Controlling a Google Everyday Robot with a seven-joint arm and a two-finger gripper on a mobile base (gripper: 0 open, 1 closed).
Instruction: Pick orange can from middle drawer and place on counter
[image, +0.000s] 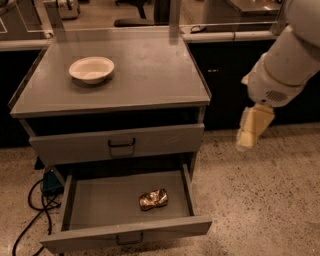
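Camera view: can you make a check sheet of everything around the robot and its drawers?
Surface: counter, flat grey top with one bowl on it.
Job's things: orange can, dented, lies on the floor of the middle drawer, which is pulled open; can not yet on the counter.
Clutter: white bowl on the counter's left part.
Grippers: end effector hangs right of the cabinet, above the floor, well apart from the can.
Cables: black cables on the floor left of the open drawer, near a small blue object.
Surroundings: speckled floor; upper drawer shut.
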